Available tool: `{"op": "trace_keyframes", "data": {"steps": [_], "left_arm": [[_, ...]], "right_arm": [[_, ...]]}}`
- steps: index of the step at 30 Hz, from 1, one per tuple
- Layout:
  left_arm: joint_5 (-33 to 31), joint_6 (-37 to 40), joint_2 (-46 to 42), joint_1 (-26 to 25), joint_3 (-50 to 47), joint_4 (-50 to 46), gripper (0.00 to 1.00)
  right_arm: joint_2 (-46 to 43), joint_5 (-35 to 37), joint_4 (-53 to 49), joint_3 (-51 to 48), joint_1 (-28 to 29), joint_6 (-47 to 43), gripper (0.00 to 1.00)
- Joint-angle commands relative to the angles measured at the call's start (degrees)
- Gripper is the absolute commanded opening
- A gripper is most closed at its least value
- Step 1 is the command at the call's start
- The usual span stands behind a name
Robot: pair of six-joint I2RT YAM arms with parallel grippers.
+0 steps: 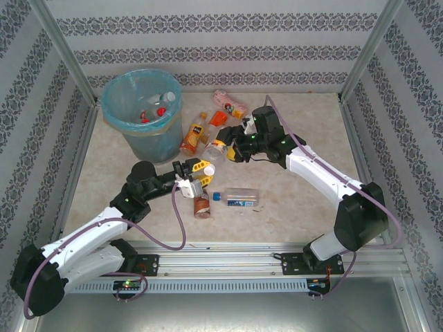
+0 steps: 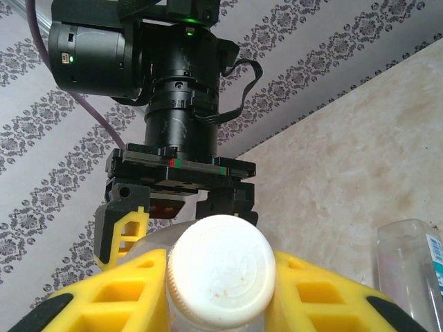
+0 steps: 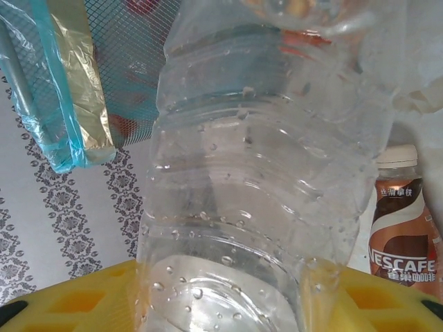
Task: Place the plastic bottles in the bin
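Overhead, both arms bent inward to meet mid-table, one clear bottle [image 1: 212,156] bridging the left gripper [image 1: 196,169] and the right gripper [image 1: 234,149], just right of the bin [image 1: 131,135].

Added by the left wrist: the bottle's white cap [image 2: 221,273] face-on, wedged between yellow fingers [image 2: 131,290] that hug the neck on both sides, narrow and clamped on it. Beyond it, the black body of the right gripper, facing back.

Added by the right wrist: the droplet-beaded, ribbed body of the same bottle between that gripper's own yellow fingers [image 3: 76,297], base end nearest. Cannot tell whether pressing or slack there.

Edges and room:
- Bin tucked toward the far-left corner, near the patterned wall.
- Open beige table [image 1: 311,124] across the far right.
- Metal rail along the near edge.

Clutter close to the grippers:
- A brown Nescafe bottle [image 1: 201,205] lying just in front of the left gripper.
- A blue-labelled bottle [image 1: 242,198] on its side beside that, blue cap toward it.
- An orange-labelled bottle [image 1: 194,135] lying by the bin's foot.
- A small orange bottle [image 1: 220,117] and a pink bottle [image 1: 230,102] farther back.

Inside the bin: a light-blue bag folded over the rim, with a white-capped bottle [image 1: 163,98] and red-capped bottles [image 1: 145,115] down at the bottom.
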Motion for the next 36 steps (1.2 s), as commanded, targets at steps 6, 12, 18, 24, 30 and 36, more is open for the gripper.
{"op": "trace_keyframes", "data": {"steps": [6,12,18,24,30,36], "left_arm": [[-1.67,-6.29,-2.2,-0.68,-0.8,8.81,0.0],[-5.25,-15.97,-3.53,-0.64,3.14,5.95,0.0],[-10.74,-20.87,-5.73,-0.64,8.69,0.22,0.0],[-21.47,-26.19,-5.22,-0.59,22.61,-12.33,0.0],[-32.51,-24.62,-1.08,-0.51,39.33,-26.3,0.0],[-42.69,-20.19,5.49,1.42,52.9,-38.21,0.0]], "right_arm": [[-3.32,2.04,-2.59,-0.54,-2.91,-3.34,0.75],[-8.54,5.05,-6.14,-1.43,-6.85,-5.17,0.89],[-14.62,9.31,-9.39,-2.97,-10.45,-7.14,0.9],[-17.18,11.44,-10.56,-4.24,-11.6,-8.01,0.89],[-16.43,10.37,-9.19,-5.16,-11.57,-7.71,0.89],[-15.7,10.3,-8.67,-6.01,-11.16,-7.88,0.88]]}}
